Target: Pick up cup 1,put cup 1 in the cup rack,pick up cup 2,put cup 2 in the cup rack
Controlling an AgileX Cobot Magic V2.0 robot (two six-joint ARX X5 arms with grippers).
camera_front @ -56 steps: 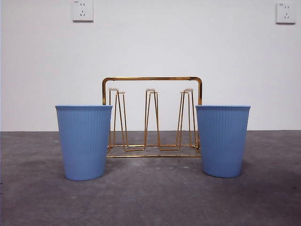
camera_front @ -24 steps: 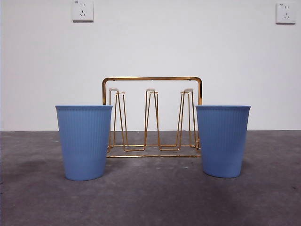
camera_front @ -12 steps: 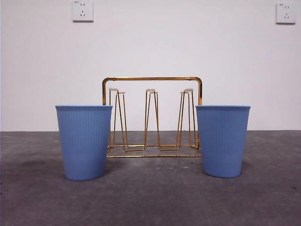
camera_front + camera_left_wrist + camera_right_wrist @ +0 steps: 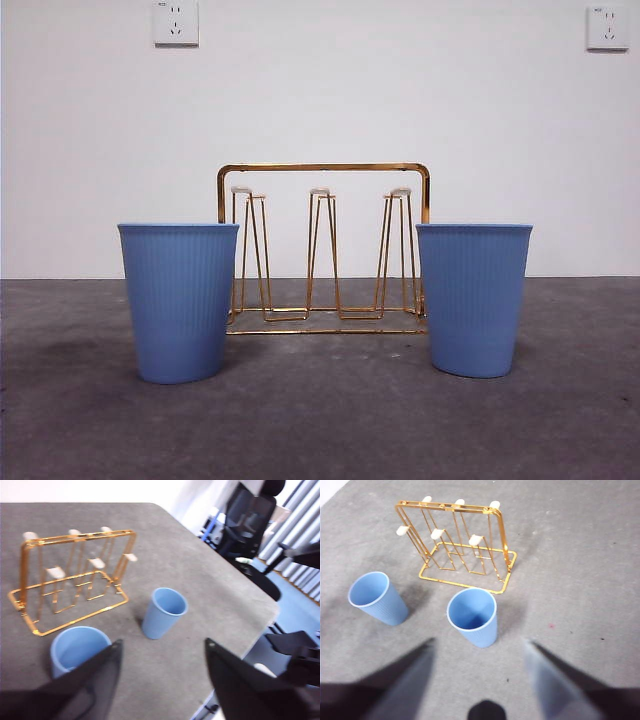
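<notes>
Overhead, the left gripper and right gripper hover about half open, still opening, empty, above both cups.

On the table two cups stand upright, one at each side in the front view: the left cup and the right cup, well apart, with a gap between them; behind that gap stands the cup rack, upright on the table, its ends reaching behind the inner edge of each cup; both cups stand nearer the camera than the rack and touch neither it nor each other; the rack's prongs rise in a row inside its frame, none bearing a cup; behind all runs the wall, with one socket high at the left and another socket high at the right.
</notes>
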